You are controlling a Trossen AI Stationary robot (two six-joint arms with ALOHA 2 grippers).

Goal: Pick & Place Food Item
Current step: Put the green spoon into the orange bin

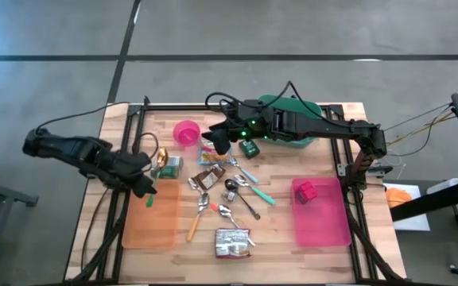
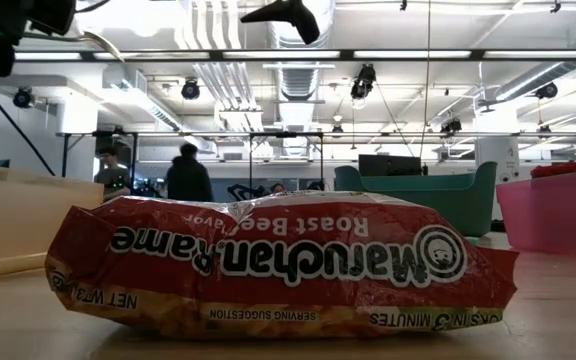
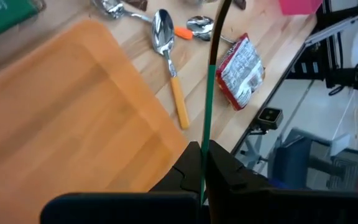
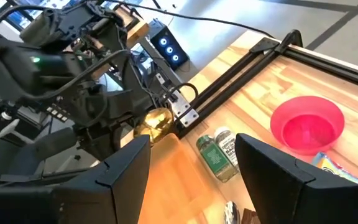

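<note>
Left gripper [image 1: 148, 191] pinched on green-handled utensil [image 3: 207, 118] above orange tray [image 1: 151, 222]; right gripper [image 1: 218, 143] partly open.
Red block [image 1: 306, 191] inside pink tray [image 1: 324, 222], far across wooden table [image 1: 277, 238] from orange tray; ramen packet [image 1: 233, 242] between.

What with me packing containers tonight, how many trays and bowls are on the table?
Trays: 2 (orange tray, pink tray)
Bowls: 2 (pink bowl, green bowl)
Total: 4
</note>
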